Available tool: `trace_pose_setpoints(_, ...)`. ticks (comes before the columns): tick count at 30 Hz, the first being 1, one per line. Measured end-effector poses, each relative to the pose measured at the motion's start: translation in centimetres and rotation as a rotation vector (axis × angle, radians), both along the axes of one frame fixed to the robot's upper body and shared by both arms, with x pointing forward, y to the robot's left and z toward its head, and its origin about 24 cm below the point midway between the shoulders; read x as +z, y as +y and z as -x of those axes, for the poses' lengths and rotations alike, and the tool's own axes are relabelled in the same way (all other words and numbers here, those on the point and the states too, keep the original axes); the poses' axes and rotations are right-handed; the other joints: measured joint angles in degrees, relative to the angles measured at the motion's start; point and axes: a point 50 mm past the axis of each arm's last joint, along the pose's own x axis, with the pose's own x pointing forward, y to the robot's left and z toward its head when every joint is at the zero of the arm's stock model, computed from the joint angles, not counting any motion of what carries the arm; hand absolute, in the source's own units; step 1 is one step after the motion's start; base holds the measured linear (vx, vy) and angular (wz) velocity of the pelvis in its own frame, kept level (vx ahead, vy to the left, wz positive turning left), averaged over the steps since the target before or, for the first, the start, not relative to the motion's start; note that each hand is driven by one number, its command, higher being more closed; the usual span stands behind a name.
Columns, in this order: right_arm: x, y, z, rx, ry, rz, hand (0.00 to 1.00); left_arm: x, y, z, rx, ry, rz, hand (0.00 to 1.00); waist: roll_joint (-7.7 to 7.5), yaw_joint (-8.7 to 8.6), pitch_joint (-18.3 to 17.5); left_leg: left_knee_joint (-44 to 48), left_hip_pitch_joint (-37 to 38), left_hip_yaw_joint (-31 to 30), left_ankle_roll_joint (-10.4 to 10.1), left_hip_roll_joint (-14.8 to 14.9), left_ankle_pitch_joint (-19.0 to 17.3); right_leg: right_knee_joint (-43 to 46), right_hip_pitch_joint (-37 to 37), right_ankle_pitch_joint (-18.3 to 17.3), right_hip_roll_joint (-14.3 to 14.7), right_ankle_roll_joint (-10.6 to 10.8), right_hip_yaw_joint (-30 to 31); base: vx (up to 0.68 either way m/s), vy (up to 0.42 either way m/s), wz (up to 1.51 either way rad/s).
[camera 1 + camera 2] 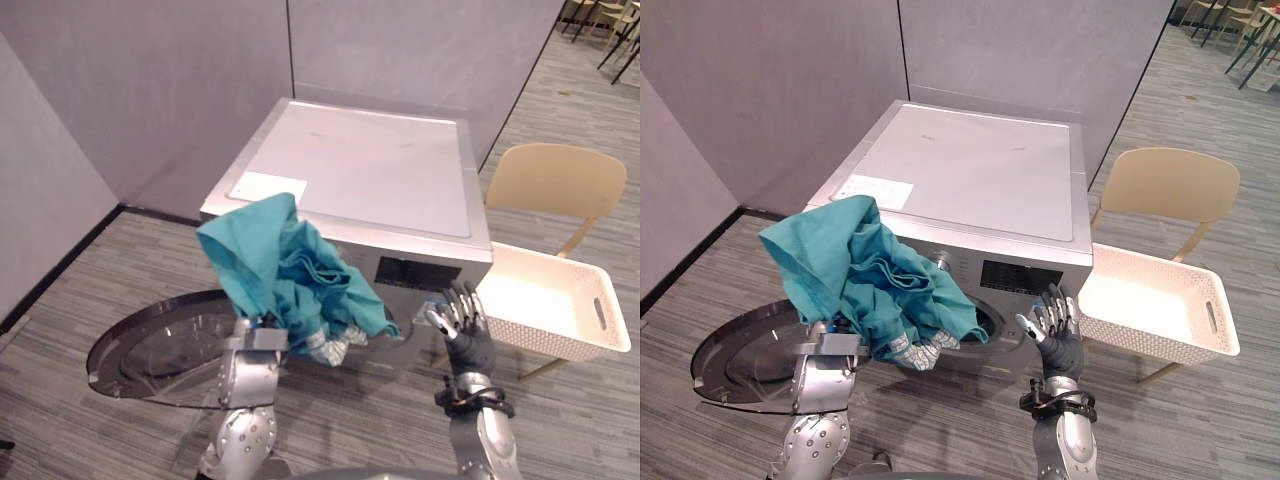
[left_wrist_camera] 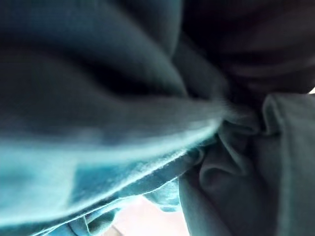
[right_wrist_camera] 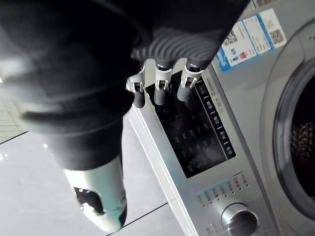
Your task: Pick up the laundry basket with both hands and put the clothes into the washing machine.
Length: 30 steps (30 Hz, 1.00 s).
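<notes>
A: State of the left robot hand (image 1: 257,340)?
B: Buried under the teal clothes (image 1: 290,270), raised before the washer (image 1: 370,170), whose door (image 1: 150,350) lies open. Fingers hidden; they grip the clothes.
A: And the right robot hand (image 1: 462,318)?
B: Fingers straight and spread, holding nothing, just before the control panel (image 3: 197,132).
A: Where is the basket (image 1: 540,325)?
B: On the chair (image 1: 555,180) right of the washer, apart from both hands.

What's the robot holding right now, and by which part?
Teal clothes lie bunched over the left hand; the hand is gripping them. Right hand is open and empty.
</notes>
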Motion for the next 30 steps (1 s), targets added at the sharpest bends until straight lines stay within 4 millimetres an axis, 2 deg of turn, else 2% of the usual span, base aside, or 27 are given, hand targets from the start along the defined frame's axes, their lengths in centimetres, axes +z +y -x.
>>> trace_pose_setpoints(4,0.3,-0.1,0.0,0.003,-0.013,0.0,0.0,-0.7,-2.0,0.1,-0.09,0.037,-0.004,1.0,0.61,0.12,1.54,1.95,-3.77,-0.9,-0.74,2.18,1.45,1.02,-3.14,-0.46,2.1,0.06,-0.93,-0.1,-0.075,-0.05)
trace_pose_setpoints(5,0.7,-0.1,-0.2,0.006,-0.031,-0.002,0.0,-0.7,-2.5,0.0,-0.115,0.039,-0.008,1.0,0.68,0.04,3.09,3.86,-5.02,-1.52,-0.82,2.47,1.45,2.86,-4.29,-1.73,2.38,-0.01,-1.05,-0.1,-0.034,0.12)
trace_pose_setpoints(7,2.0,-0.1,-0.4,0.003,-0.092,-0.008,0.0,-0.4,-4.0,-0.4,-0.183,0.023,-0.024,1.0,0.43,0.02,6.89,10.13,-10.68,-3.99,-0.59,2.68,0.44,9.85,-8.89,-6.72,2.82,-0.36,-1.27,-0.16,-0.044,0.23)
trace_pose_setpoints(10,3.3,0.1,-1.1,0.015,-0.16,-0.014,0.0,0.1,-4.7,-1.2,-0.204,0.0,-0.046,1.0,0.2,0.03,10.28,18.29,-17.05,-6.46,-0.58,2.74,-1.98,20.32,-15.3,-12.94,3.08,-0.53,-0.71,-0.22,-0.004,0.13)
trace_pose_setpoints(13,4.2,0.3,-1.4,0.035,-0.199,-0.006,0.0,0.6,-4.9,-1.6,-0.186,-0.017,-0.074,1.0,-0.27,0.35,11.22,24.73,-23.14,-7.23,-0.54,2.72,-4.13,29.52,-22.49,-17.07,3.03,0.16,0.93,-0.18,0.035,-0.01)
trace_pose_setpoints(15,4.5,0.5,-1.6,0.04,-0.215,-0.015,0.0,0.8,-5.2,-2.2,-0.185,-0.025,-0.097,1.0,-0.34,0.27,11.97,27.44,-26.36,-8.11,-0.78,2.57,-4.63,33.04,-25.78,-18.32,3.06,0.34,1.24,-0.15,0.043,0.01)
trace_pose_setpoints(19,5.2,0.9,-2.2,0.04,-0.253,-0.049,0.0,0.9,-5.6,-4.9,-0.136,0.014,-0.13,1.0,-0.93,0.02,13.53,31.15,-31.79,-8.95,-0.79,2.64,-4.64,37.81,-31.72,-19.13,3.63,-0.05,2.51,-0.09,0.034,-0.08)
trace_pose_setpoints(23,5.8,0.9,-2.8,0.027,-0.277,-0.081,0.0,2.0,-5.3,-8.4,-0.038,0.058,-0.146,1.0,-1.9,-0.26,14.6,34.71,-38.0,-9.24,-0.61,2.77,-4.72,41.63,-38.64,-19.2,4.2,-0.06,4.17,-0.09,0.027,-0.15)
trace_pose_setpoints(26,6.5,1.1,-3.6,0.03,-0.312,-0.092,0.0,3.2,-4.1,-10.7,0.055,0.076,-0.123,1.0,-3.11,-0.79,16.76,37.11,-40.66,-9.08,-0.01,3.14,-5.27,43.98,-42.13,-18.92,4.93,0.13,5.83,-0.06,0.017,-0.24)
trace_pose_setpoints(30,7.2,1.3,-5.0,0.025,-0.358,-0.137,0.0,4.6,-1.2,-13.9,0.205,0.144,-0.052,1.0,-4.54,-1.95,18.67,41.58,-46.93,-9.0,0.31,5.0,-6.07,46.94,-48.94,-18.54,7.06,0.23,7.97,-0.05,0.017,-0.36)
